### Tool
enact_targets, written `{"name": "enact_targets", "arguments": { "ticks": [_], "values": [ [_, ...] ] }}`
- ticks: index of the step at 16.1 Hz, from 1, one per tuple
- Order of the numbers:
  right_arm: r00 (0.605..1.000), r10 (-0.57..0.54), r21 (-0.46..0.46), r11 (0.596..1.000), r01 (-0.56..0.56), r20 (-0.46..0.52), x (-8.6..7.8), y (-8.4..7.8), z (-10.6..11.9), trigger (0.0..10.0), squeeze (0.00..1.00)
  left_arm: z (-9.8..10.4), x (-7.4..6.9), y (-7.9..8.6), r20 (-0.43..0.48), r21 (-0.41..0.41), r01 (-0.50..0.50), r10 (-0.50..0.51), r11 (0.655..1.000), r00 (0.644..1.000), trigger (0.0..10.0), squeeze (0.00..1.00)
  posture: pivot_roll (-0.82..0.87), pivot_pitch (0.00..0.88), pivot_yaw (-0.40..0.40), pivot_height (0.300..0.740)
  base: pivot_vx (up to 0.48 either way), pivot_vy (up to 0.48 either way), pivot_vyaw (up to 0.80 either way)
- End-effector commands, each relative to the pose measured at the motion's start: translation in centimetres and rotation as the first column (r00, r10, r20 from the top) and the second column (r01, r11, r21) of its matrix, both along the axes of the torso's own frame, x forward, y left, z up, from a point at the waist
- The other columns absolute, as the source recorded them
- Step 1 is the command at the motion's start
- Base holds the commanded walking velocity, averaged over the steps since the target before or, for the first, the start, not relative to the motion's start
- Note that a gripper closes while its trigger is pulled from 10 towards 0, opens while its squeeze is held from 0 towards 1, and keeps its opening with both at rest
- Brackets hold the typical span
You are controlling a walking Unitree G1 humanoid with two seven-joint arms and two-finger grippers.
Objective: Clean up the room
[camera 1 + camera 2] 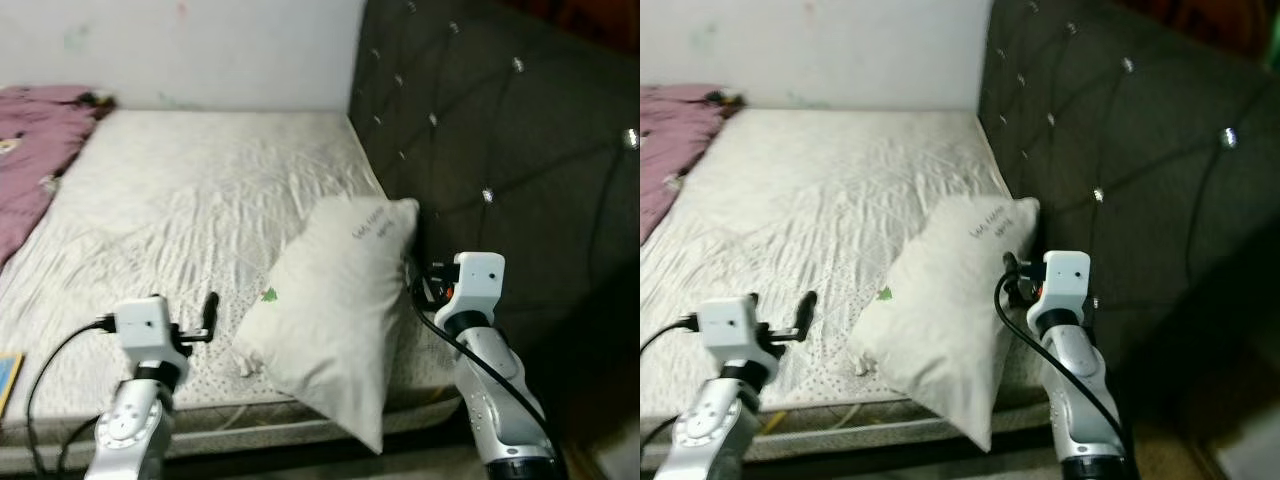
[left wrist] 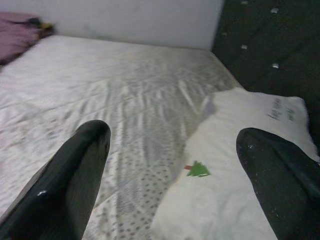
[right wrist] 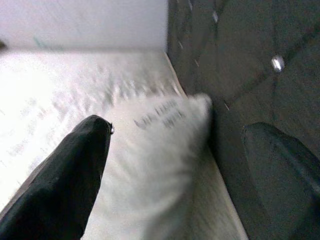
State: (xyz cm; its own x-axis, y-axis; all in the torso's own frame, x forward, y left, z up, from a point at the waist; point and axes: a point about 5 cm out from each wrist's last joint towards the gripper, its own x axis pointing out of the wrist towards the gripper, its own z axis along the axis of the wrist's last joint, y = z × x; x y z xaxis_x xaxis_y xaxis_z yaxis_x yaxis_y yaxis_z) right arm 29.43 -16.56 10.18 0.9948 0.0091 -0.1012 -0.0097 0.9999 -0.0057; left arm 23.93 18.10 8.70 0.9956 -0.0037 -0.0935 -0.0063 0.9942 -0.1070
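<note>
The pillow [image 1: 335, 310] lies askew at the bed's [image 1: 180, 210] five o'clock corner, overhanging the edge beside the headboard [image 1: 500, 130], so the left gripper [image 2: 172, 165] at its nine o'clock and the right gripper [image 3: 175, 155] at its three o'clock flank it, both wide open and empty, probably to straighten it.

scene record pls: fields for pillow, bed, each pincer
pillow: white pillow, small green tree print, lying on the mattress corner beside the headboard, lower end past the bed edge
bed: wrinkled white mattress; purple blanket at far left
left pincer: open, over mattress beside pillow
right pincer: open, between pillow and headboard
</note>
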Motion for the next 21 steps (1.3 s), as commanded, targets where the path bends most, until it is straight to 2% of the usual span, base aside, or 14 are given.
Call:
{"name": "enact_targets", "arguments": {
  "ticks": [1, 2, 4, 5, 8, 12, 14, 15, 21],
  "values": [
    [0.996, -0.023, -0.033, 0.999, 0.020, -0.083, -0.3, -0.4, -1.4, 10.0, 0.00, 0.2, 0.0, -0.1, 0.008, 0.015, 0.006, -0.006, 1.000, 1.000, 10.0, 0.00, 0.05, 0.000, -0.017, 0.740, 0.000, 0.000, 0.00],
    [0.997, 0.006, -0.037, 0.999, -0.009, -0.079, -0.3, 0.0, -1.5, 10.0, 0.00, 0.2, 0.0, -0.2, 0.008, 0.012, 0.006, -0.006, 1.000, 1.000, 10.0, 0.00, 0.05, 0.005, -0.018, 0.740, 0.000, 0.000, 0.00],
    [0.996, 0.073, -0.111, 0.991, -0.078, -0.049, -0.3, 1.0, -1.2, 10.0, 0.00, 0.2, 0.0, -0.3, 0.013, 0.006, 0.018, -0.018, 1.000, 1.000, 10.0, 0.00, 0.05, 0.006, -0.017, 0.740, 0.000, 0.000, 0.00],
    [0.989, 0.146, -0.095, 0.985, -0.146, -0.005, -0.4, 1.9, -0.8, 10.0, 0.00, 0.2, 0.1, -0.4, 0.015, 0.009, 0.023, -0.023, 1.000, 1.000, 10.0, 0.00, 0.05, 0.006, -0.017, 0.740, 0.000, 0.000, 0.00],
    [0.987, 0.160, -0.125, 0.980, -0.156, 0.026, -0.4, 2.4, -0.1, 10.0, 0.00, 0.2, 0.1, -0.5, 0.016, 0.011, 0.028, -0.028, 1.000, 0.999, 10.0, 0.00, 0.05, 0.005, -0.014, 0.740, 0.000, 0.000, 0.00],
    [0.989, 0.136, -0.046, 0.990, -0.133, 0.057, -0.4, 1.8, 0.4, 10.0, 0.00, 0.2, 0.2, -0.6, 0.019, 0.007, 0.027, -0.028, 1.000, 0.999, 10.0, 0.00, 0.05, 0.008, -0.013, 0.740, 0.000, 0.000, 0.00],
    [0.992, 0.117, -0.011, 0.993, -0.117, 0.037, -0.1, 1.8, 0.4, 10.0, 0.00, 0.3, 0.3, -0.7, 0.027, 0.002, 0.035, -0.035, 0.999, 0.999, 10.0, 0.00, 0.05, 0.008, -0.015, 0.740, 0.000, 0.000, -0.40],
    [0.992, 0.116, -0.020, 0.993, -0.116, 0.045, -0.1, 1.7, 0.5, 10.0, 0.00, 0.3, 0.4, -0.8, 0.031, -0.002, 0.036, -0.036, 0.999, 0.999, 10.0, 0.00, 0.05, 0.008, -0.015, 0.740, 0.274, 0.000, -0.80],
    [0.989, 0.129, -0.030, 0.991, -0.127, 0.069, -0.1, 2.0, 0.7, 10.0, 0.00, 0.5, 0.5, -1.1, 0.045, -0.009, 0.047, -0.046, 0.999, 0.998, 10.0, 0.00, 0.05, 0.006, -0.015, 0.740, 0.334, 0.000, 0.00]
  ]
}}
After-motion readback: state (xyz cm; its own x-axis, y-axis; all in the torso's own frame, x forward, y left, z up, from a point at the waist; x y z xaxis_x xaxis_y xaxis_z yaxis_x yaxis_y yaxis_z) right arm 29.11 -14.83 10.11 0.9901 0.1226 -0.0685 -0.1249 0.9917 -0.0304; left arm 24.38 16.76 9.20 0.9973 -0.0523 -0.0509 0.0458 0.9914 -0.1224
